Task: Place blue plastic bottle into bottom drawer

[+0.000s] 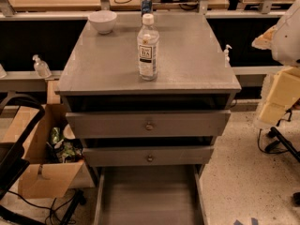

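Observation:
The blue plastic bottle (147,48), clear with a white cap and a white label, stands upright near the middle of the grey cabinet top (197,64). The bottom drawer (149,196) is pulled out at the foot of the cabinet, and its flat grey floor is bare. My gripper (277,97) shows as pale yellowish blocks under a white arm part at the right edge. It is well above the height of the cabinet top, well to the right of the bottle, and holds nothing that I can see.
A white bowl (102,21) stands at the back of the top, and a blue-and-silver can (146,4) on the bench behind it. Two upper drawers with knobs (149,125) are slightly out. A cardboard box (44,149) sits left; a small pump bottle (41,67) is on the left shelf.

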Action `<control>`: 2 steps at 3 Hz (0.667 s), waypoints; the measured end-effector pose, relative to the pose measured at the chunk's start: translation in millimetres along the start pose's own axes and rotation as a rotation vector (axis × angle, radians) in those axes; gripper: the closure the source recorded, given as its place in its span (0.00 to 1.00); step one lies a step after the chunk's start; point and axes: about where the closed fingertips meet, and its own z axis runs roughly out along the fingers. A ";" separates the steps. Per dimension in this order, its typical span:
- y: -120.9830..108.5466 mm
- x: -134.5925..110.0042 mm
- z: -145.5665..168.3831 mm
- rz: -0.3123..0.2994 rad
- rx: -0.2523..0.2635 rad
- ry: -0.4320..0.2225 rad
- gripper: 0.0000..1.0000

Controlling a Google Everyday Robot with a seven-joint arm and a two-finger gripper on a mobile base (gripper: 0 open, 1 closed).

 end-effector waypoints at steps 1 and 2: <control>0.0 0.0 0.0 0.000 0.000 0.000 0.00; -11.6 -4.1 4.8 0.036 0.014 -0.114 0.00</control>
